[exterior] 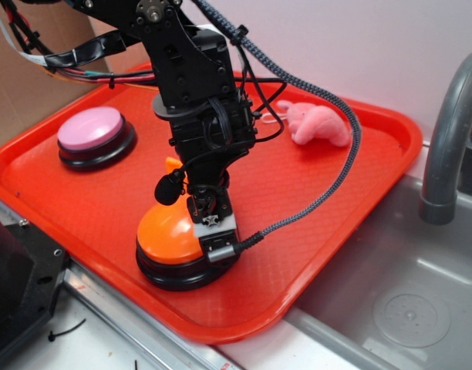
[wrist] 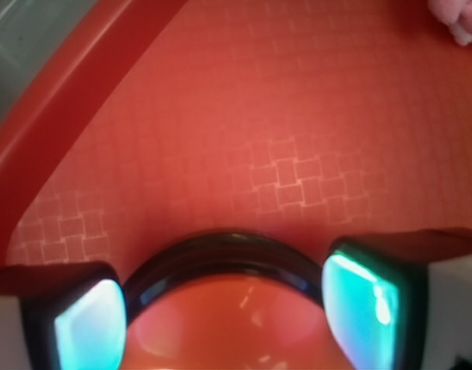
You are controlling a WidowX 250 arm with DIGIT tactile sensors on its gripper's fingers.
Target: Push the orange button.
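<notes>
The orange button (exterior: 168, 231), a glossy orange dome on a black round base, sits near the front edge of the red tray (exterior: 336, 185). My gripper (exterior: 213, 237) points straight down onto the right side of the dome and appears to touch it. In the wrist view the dome (wrist: 236, 304) and its black rim fill the bottom, right under the gripper (wrist: 228, 316). The two fingers (wrist: 363, 308) stand wide apart on either side, open with nothing held between them.
A pink-topped button (exterior: 93, 131) stands at the tray's back left and a pink plush toy (exterior: 319, 125) at the back right. A small orange piece (exterior: 173, 164) shows behind the arm. A grey sink (exterior: 406, 293) with a faucet (exterior: 452, 139) lies to the right.
</notes>
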